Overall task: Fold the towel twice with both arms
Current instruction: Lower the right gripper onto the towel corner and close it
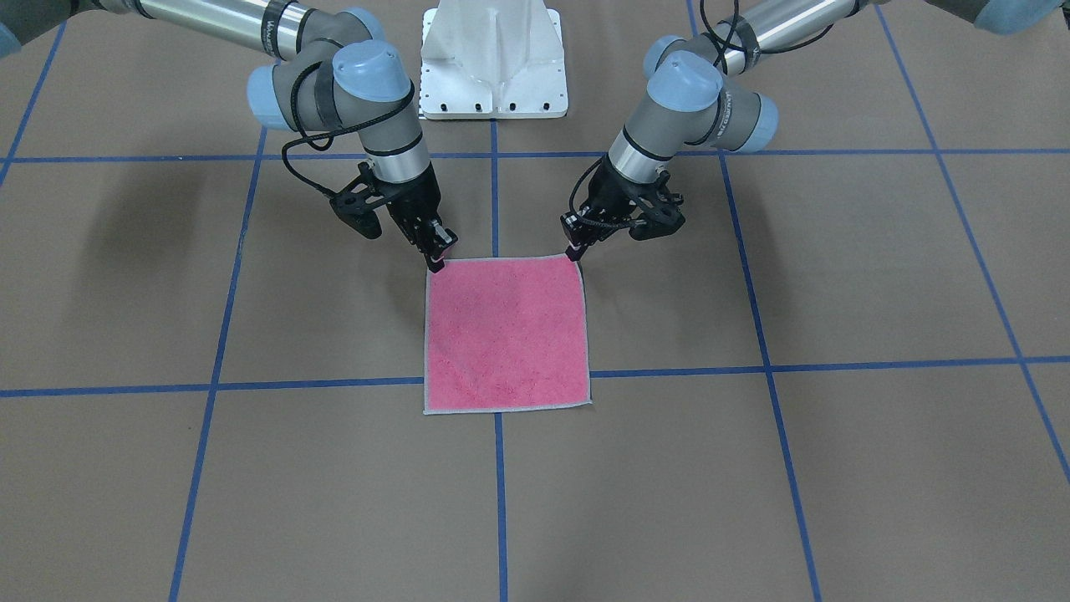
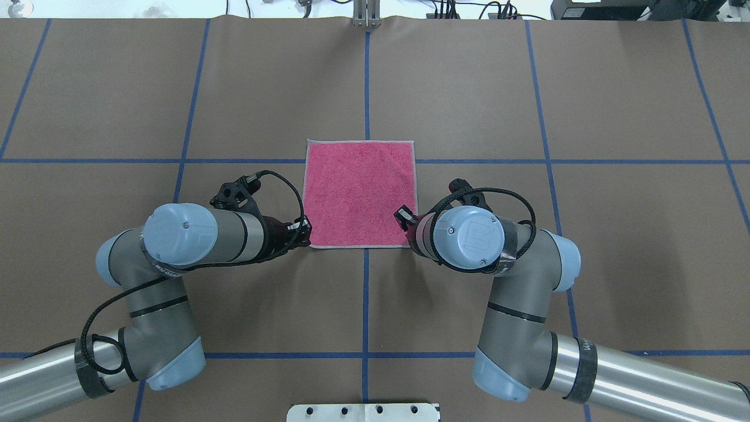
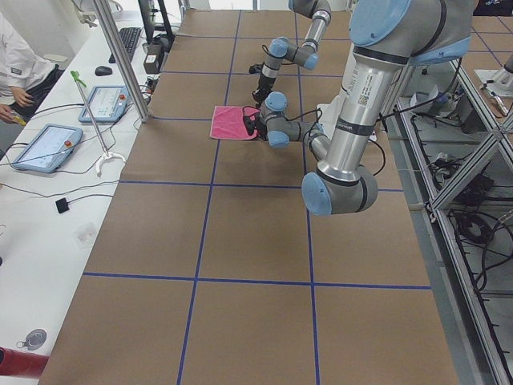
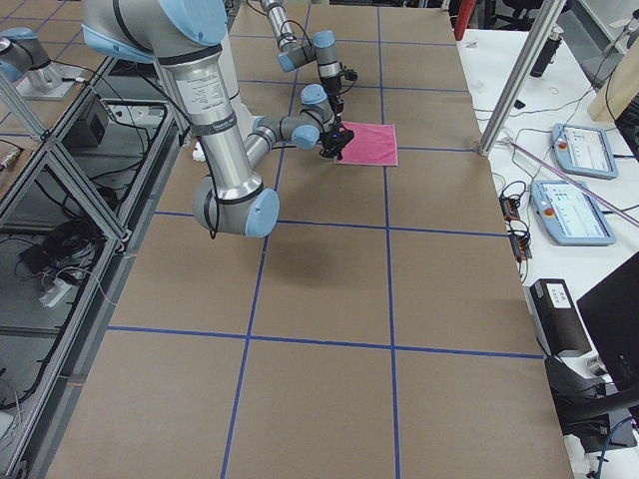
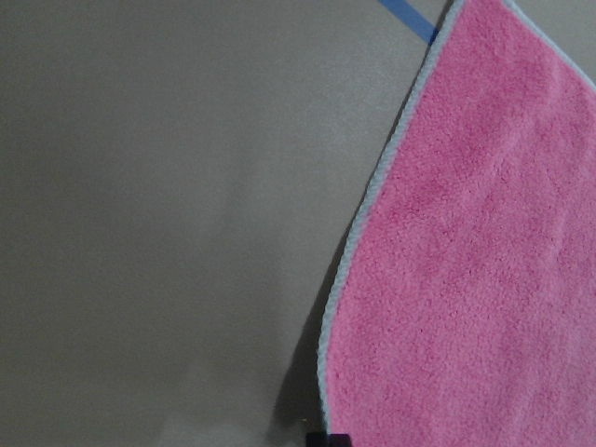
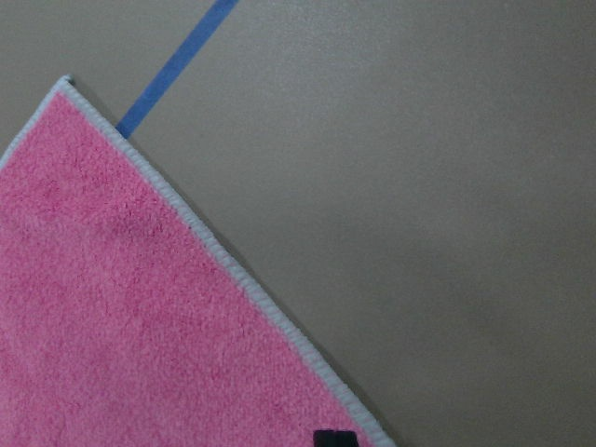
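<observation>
So the count: one towel (image 1: 506, 334), two arms, two grippers. The towel is a small pink square with light grey edging. It lies pink face up in the middle of the brown table (image 1: 836, 276), right over the centre blue tape line (image 1: 500, 493).

Left arm (image 1: 694, 109) and right arm (image 1: 368, 92) mirror each other. Both come out from either side of the white pedestal base (image 1: 493, 58), bend at the elbow, and point their wrists down and inward at the towel's two robot-side corners.

The left gripper (image 1: 575, 251) sits on its own-side corner, and its fingers look pinched together on the cloth. The right gripper (image 1: 437, 257) is the same on the other corner, with a bit of pink peeking out at the tips. In the wrist views the edging near each corner is raised slightly, with a shadow under it. The rest of the towel lies flat.
</observation>
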`<state>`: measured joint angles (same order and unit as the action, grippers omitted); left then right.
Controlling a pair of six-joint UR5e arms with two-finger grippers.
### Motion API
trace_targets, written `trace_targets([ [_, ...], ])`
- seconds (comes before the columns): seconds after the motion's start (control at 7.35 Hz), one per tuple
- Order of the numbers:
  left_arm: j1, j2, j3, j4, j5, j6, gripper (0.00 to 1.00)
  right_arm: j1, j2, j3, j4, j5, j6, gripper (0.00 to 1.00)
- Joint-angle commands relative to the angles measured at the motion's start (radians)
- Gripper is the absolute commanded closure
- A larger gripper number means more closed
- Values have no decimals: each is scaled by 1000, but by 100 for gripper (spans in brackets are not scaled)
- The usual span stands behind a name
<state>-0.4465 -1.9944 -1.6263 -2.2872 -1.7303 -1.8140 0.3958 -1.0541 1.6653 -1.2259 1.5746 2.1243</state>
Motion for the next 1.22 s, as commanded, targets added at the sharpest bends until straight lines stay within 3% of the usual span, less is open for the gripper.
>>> trace_targets([
  [0.0,0,-1,-1,0,0,-1,100,2,-9,30,-4,1,-6,100],
  [0.14,0,-1,-1,0,0,-1,100,0,-15,24,-6,2,-16,71],
  [0.27,0,-1,-1,2,0,-1,100,-3,-15,14,-9,2,-68,29],
  [0.54,0,-1,-1,0,0,-1,100,-5,-4,8,-38,2,-87,22],
  [1.09,0,0,0,0,0,7,100,-6,-1,7,-40,1,-93,26],
])
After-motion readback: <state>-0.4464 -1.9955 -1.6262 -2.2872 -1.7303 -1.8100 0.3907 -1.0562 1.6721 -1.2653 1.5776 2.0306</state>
